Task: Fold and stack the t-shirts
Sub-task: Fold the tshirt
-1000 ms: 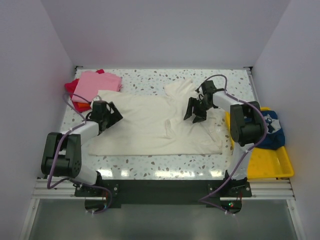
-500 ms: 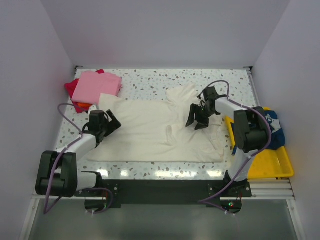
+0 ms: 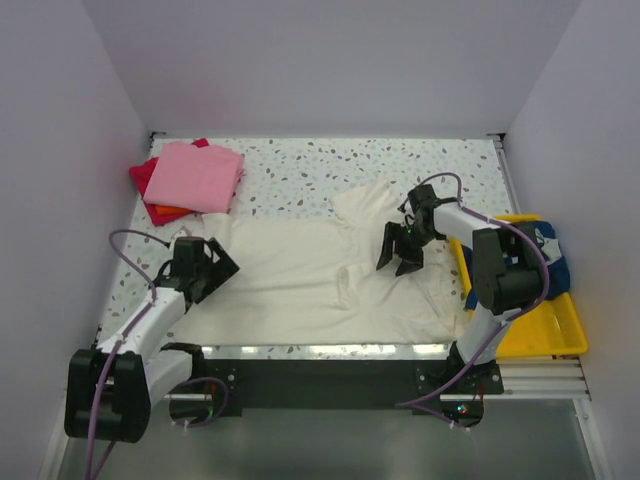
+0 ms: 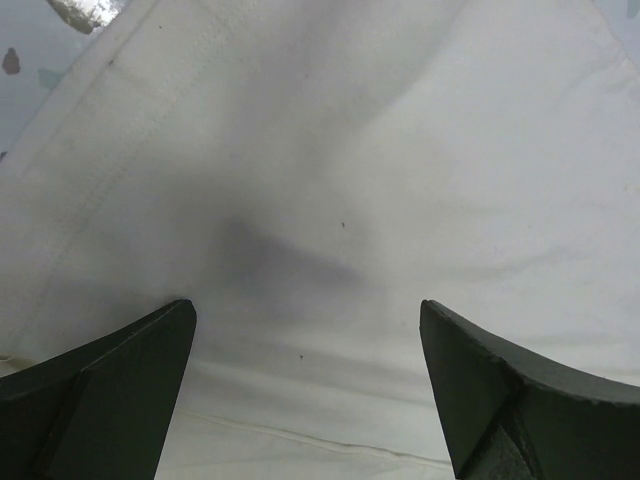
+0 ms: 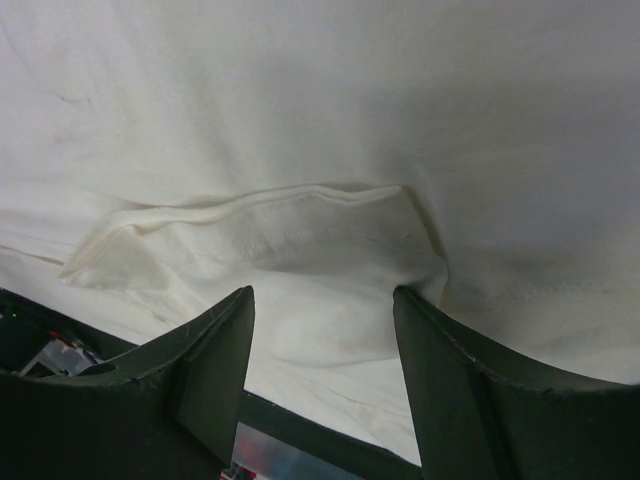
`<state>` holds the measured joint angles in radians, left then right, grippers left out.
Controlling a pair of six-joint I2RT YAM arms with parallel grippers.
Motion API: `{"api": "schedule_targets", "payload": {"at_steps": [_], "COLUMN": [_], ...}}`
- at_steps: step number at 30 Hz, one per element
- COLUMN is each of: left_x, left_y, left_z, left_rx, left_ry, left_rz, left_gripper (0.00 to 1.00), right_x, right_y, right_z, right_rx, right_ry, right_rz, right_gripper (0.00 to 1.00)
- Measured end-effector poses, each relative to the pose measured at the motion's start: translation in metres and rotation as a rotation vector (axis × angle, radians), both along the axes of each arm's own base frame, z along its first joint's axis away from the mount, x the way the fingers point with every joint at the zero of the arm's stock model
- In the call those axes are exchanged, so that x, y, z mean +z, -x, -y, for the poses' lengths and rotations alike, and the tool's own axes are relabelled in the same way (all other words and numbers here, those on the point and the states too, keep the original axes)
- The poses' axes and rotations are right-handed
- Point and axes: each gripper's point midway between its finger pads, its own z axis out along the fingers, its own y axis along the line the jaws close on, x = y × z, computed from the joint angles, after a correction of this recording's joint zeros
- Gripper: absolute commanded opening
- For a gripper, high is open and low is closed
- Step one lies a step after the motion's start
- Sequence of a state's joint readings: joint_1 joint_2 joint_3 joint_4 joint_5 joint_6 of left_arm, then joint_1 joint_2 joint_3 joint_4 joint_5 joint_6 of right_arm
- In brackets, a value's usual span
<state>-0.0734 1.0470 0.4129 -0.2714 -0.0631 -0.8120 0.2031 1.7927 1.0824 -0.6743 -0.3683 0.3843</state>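
**Cream shirt laid out, first fold not yet begun**

Grips nothing at the left gripper (image 3: 220,270): fingers (image 4: 100,400) spread wide, low over the left end of the cream shirt (image 3: 290,285). Cannot tell whether they touch the cloth. Shows smooth fabric, a hem seam and bits of the speckled table top beneath in the wrist view.

Grips nothing at the right gripper (image 3: 397,262) either: fingers (image 5: 200,390) well apart, straddling a puckered, hemmed opening toward the shirt's right end. Sleeve or neck, hard to say which.

Lies lengthwise between the two grippers. Fairly flat over the left half, creased and bunched over the right, with one sleeve poking out past the far edge.

Beyond the shirt's far left corner: pink shirt (image 3: 195,177) on top of a red shirt (image 3: 141,177) and an orange shirt (image 3: 165,212), just beside that corner. Beside the shirt's right end: tray (image 3: 530,335) with the navy shirt (image 3: 552,268) in it.

Reads as the spreading step, ahead of any fold.

Calls next for closing both grippers on cloth, the left on the hem and the right on the loose pucker. Then a pull apart to take out the right-hand creases. After that, a lift of one long edge across the middle. Needs a shallow pinch on the right, to avoid catching both layers.
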Motion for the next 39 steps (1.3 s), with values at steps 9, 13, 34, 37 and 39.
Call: {"api": "schedule_targets", "payload": {"at_steps": [9,13,34,37,39], "left_x": [0.018,0.033,-0.002,-0.001,-0.001], "left_y": [-0.005,-0.044,-0.069,-0.07,-0.071], "left_z": [-0.01,-0.01,-0.005,-0.005,-0.005], "left_rx": [0.002,-0.021,-0.076,-0.076,-0.075], "left_ry": [-0.066,-0.094,-0.106,-0.106,-0.106], "left_rz": [-0.057,-0.008,0.011,0.022,0.028], "left_gripper": [1.0,1.0,1.0,1.0,1.0], "right_x": [0.017,0.043,0.006,0.002,0.002], "right_y": [0.004,-0.034,-0.073,-0.068,-0.068], "right_z": [0.014,0.008,-0.003,-0.003,-0.003], "right_rx": [0.029,0.035,0.032,0.027,0.025], "right_ry": [0.089,0.077,0.044,0.04,0.04], "right_rz": [-0.036,0.086,0.143,0.13,0.132], "right_gripper": [0.63,0.63,0.63,0.63,0.63]}}
